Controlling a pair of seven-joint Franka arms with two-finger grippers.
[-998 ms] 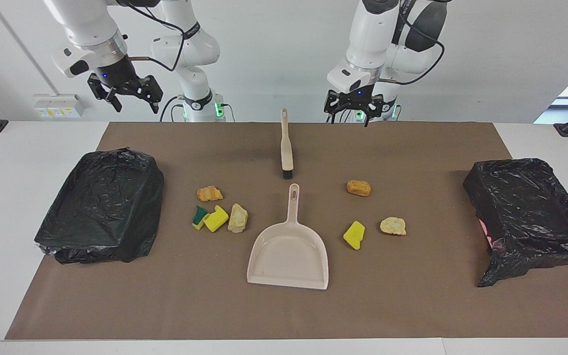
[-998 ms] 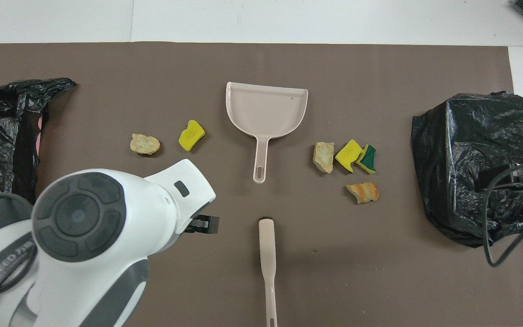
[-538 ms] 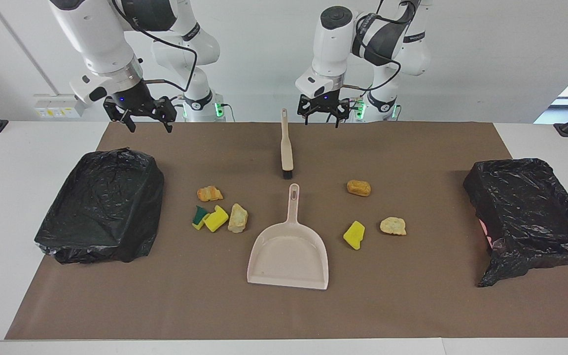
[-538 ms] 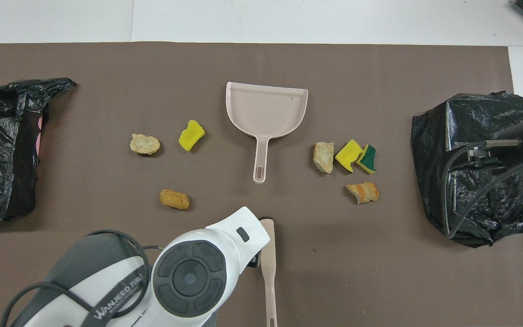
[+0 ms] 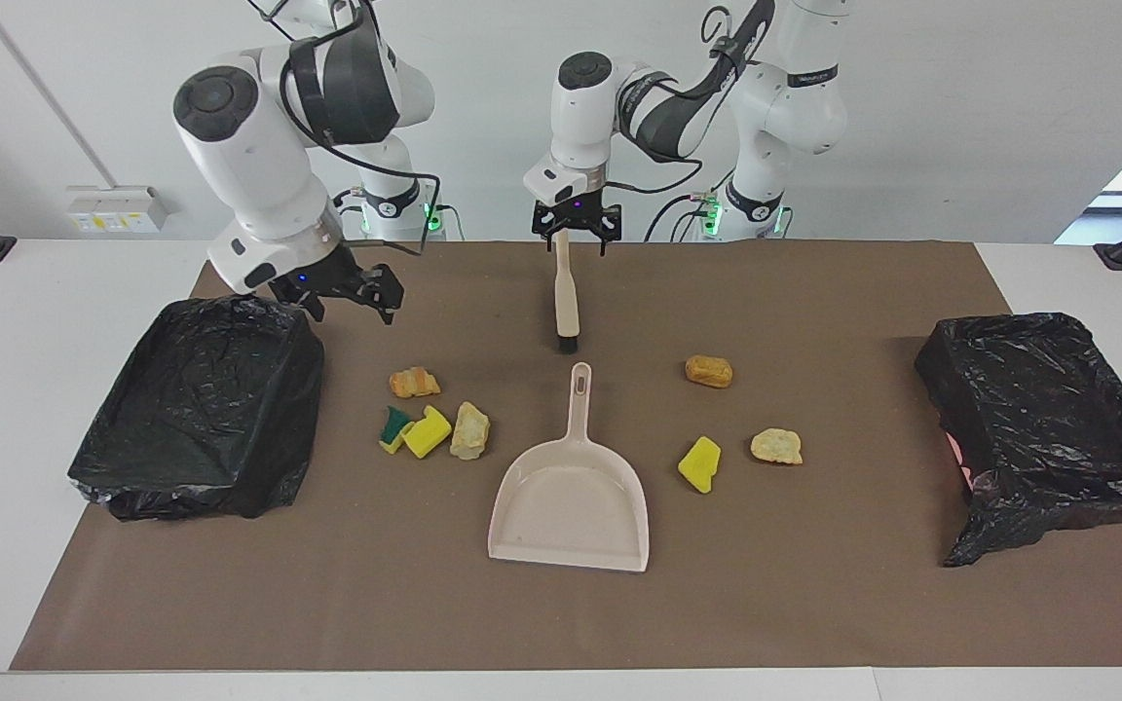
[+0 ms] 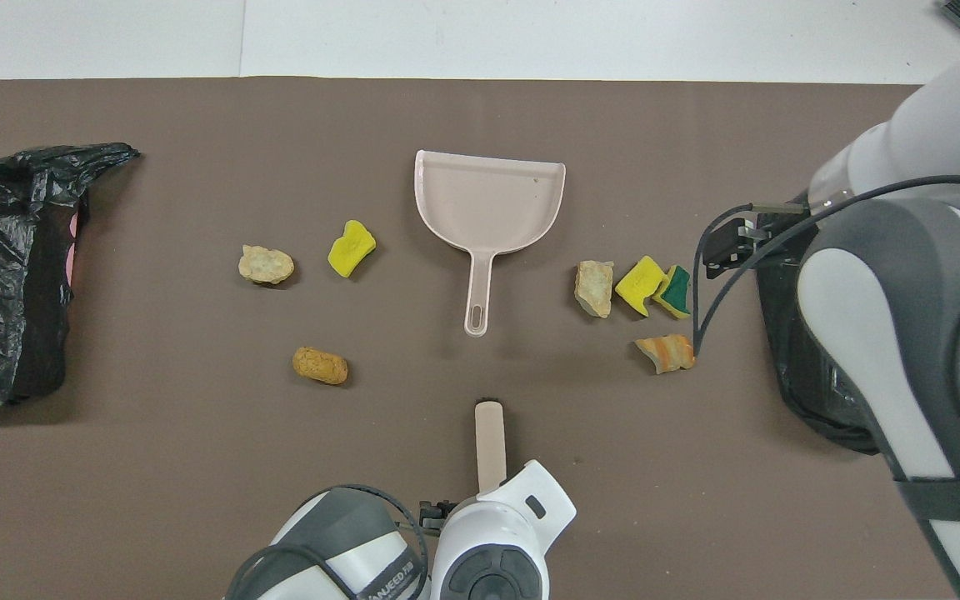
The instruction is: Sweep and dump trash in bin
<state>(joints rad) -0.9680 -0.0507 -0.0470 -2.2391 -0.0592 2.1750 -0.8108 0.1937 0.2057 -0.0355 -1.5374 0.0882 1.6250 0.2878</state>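
While the left gripper [image 5: 577, 231], fingers spread, is hovering over the beige brush's handle [image 5: 562, 255], the open right gripper [image 5: 351, 298] is hanging beside the black-bagged bin [image 5: 201, 409].

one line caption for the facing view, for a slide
Left hand over the brush handle, right hand beside a lined bin, scraps unswept.

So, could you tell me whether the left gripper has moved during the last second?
Yes. The left gripper has travelled sideways toward the right arm's end of the table and now hangs over the handle end of the brush, which lies unmoved.
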